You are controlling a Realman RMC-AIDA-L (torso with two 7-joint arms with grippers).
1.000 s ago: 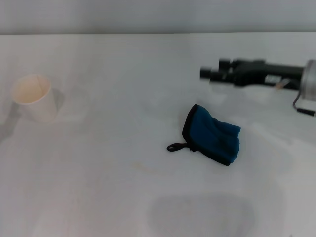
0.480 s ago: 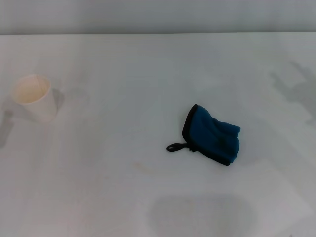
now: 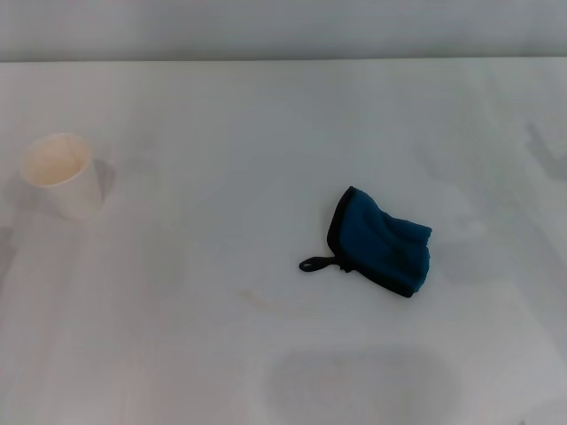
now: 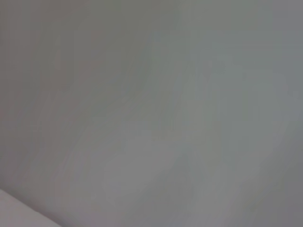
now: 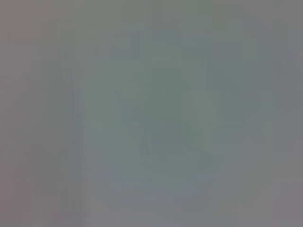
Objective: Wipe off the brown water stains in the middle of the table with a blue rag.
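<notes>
Your blue rag (image 3: 383, 241) lies crumpled on the desk (image 3: 266, 133), well right of the paper cup (image 3: 60, 174), loop toward the cup. A faint brown stain is discernible. Neither gripper shows; jaws' state cannot be told.

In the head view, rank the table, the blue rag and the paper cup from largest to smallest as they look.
1. The table, which fills nearly the whole view.
2. The blue rag.
3. The paper cup, close to the rag in apparent size, a little smaller; it stands farther left, so the real ranking is unsure.

Neither hand is in view.
</notes>
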